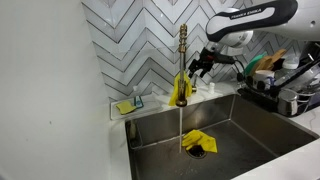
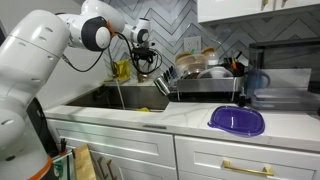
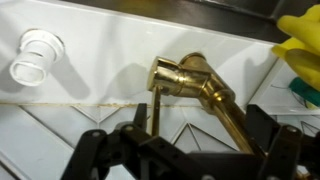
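A gold faucet [image 1: 181, 70] stands behind the sink, and a thin stream of water [image 1: 181, 125] runs from it into the basin. My gripper [image 1: 200, 65] hovers just beside the faucet at about mid height; it also shows in an exterior view [image 2: 145, 62]. In the wrist view my gripper [image 3: 200, 120] is open, with one black finger on each side of the gold faucet body [image 3: 185, 72] and its thin lever [image 3: 155, 105]. The fingers do not visibly press on it.
A yellow rubber glove [image 1: 197, 142] lies over the drain in the steel sink [image 1: 250, 120]. A yellow sponge [image 1: 124, 107] sits on the back ledge. A loaded dish rack [image 2: 205, 75] stands beside the sink, and a purple lid [image 2: 237, 120] lies on the counter.
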